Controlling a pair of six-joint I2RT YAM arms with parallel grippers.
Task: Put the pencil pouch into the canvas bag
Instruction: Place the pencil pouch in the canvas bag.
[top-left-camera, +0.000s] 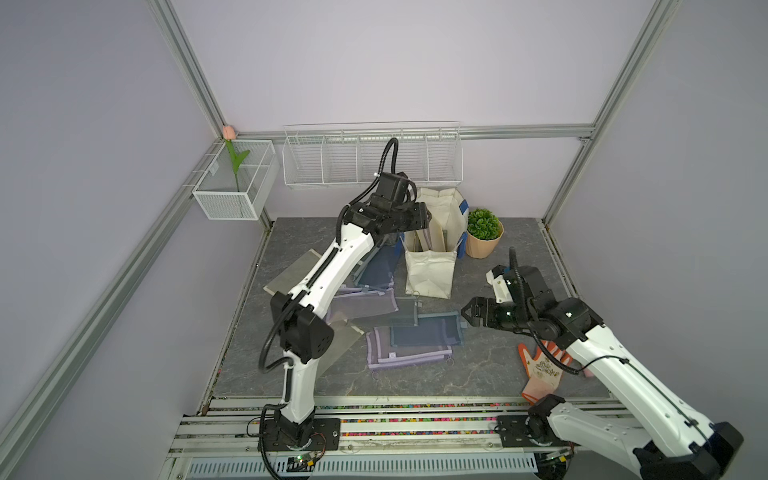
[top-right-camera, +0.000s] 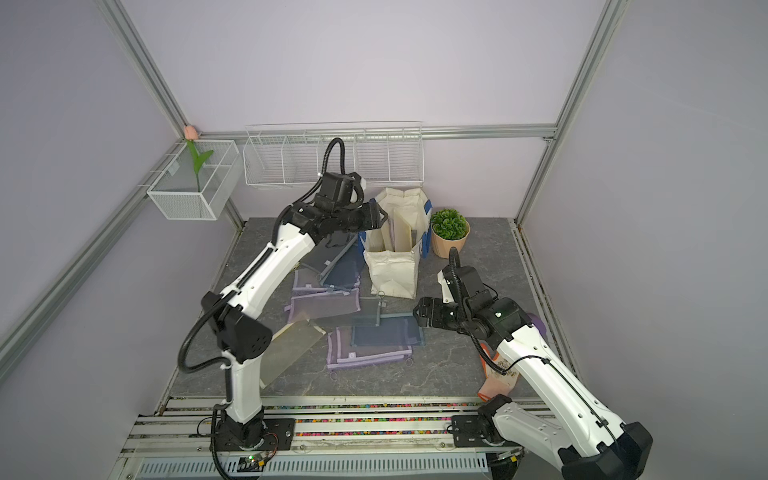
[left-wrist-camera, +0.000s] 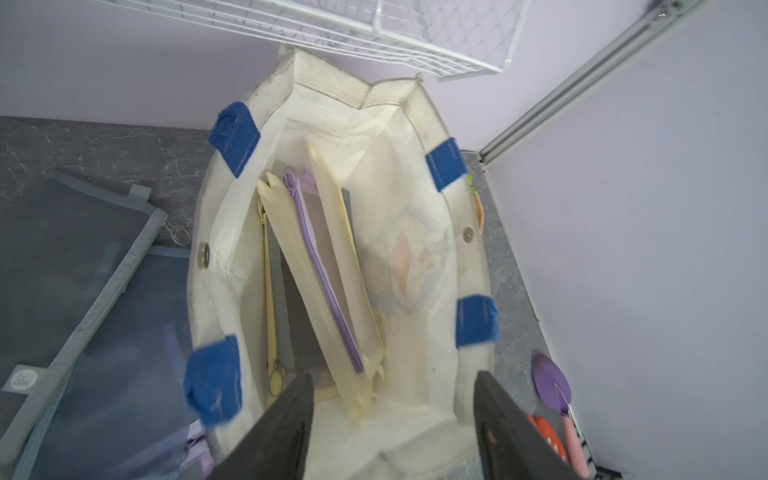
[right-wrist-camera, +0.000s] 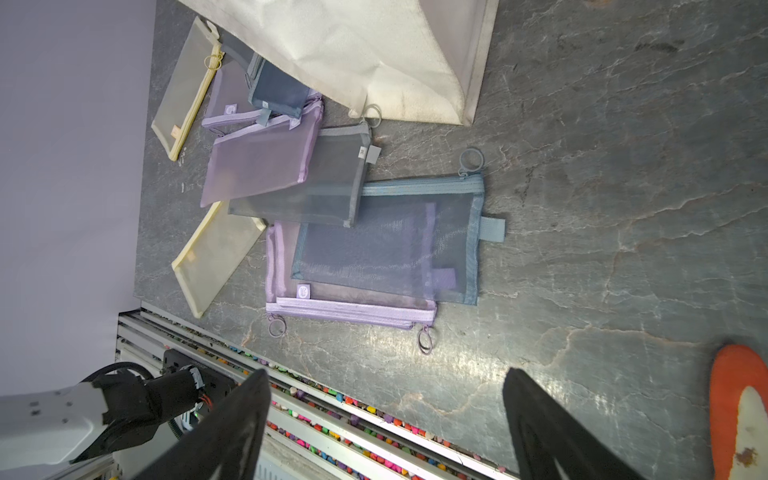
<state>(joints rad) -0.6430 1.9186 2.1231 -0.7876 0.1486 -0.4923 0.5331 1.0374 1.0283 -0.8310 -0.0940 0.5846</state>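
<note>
Standing on edge inside the canvas bag (left-wrist-camera: 415, 104), the pencil pouch (left-wrist-camera: 326, 282) with its lilac zip leans between cream panels (left-wrist-camera: 345, 232). The left wrist view looks down into the bag and shows this; both top views show the pouch too. The left gripper (left-wrist-camera: 395, 376) hangs over the bag's mouth, jaws apart and empty. The right gripper (right-wrist-camera: 386, 372), spread wide and holding nothing, hovers over the table (right-wrist-camera: 582, 208). Its wrist view shows loose mesh pouches (right-wrist-camera: 257, 162), a blue-grey pouch (right-wrist-camera: 386, 241) overlapping a lilac pouch (right-wrist-camera: 353, 305). A top view adds the potted plant (top-left-camera: 483, 232) just beside the bag.
</note>
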